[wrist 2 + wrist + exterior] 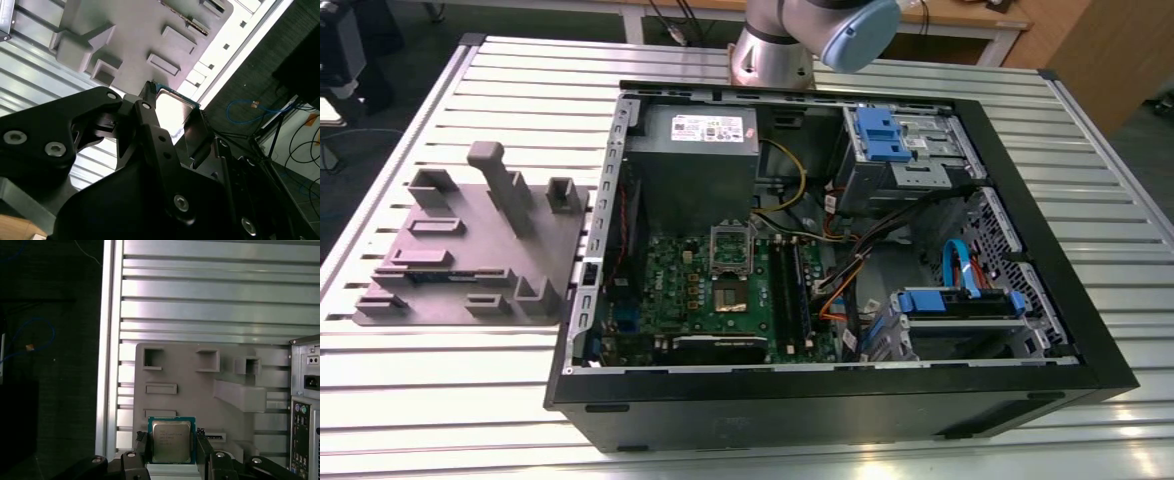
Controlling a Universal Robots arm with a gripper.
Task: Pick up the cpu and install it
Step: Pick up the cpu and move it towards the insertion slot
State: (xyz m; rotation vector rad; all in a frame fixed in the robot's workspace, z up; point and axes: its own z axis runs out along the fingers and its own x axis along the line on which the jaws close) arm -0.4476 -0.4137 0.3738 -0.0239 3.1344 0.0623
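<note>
The cpu [171,441] has its silvery-grey metal top facing the first wrist view; there are several lines of fine print on it, too small for me to make out, and a thin green-edged rim runs around it. The gripper [172,446] is closed narrowly on it, with 2 black fingers [141,446] pressed against 2 opposite edges and the chip held flat between them. In the second wrist view the same cpu [172,111] shows as a bright plate clamped in the gripper [172,116].

Behind the held chip lies the grey fixture tray [200,390] with its empty pockets and raised blocks; beyond that are the bare aluminium slats of the table [200,290]. The table's edge rail [107,365] borders dark floor, and the computer case [305,405] shows its rear ports close beside the tray.

In the exterior view the arm [781,45] rises at the upper centre of the frame. The case [841,400] lies open, with the green board [707,300] in its lower middle and 2 long black memory sticks [790,290] alongside. The tall grey metal box [700,170] carries a white label [707,128] that I cannot read. The tray [467,250] sits just beside the case at the exterior view's left, with open slats [454,400] around both.
</note>
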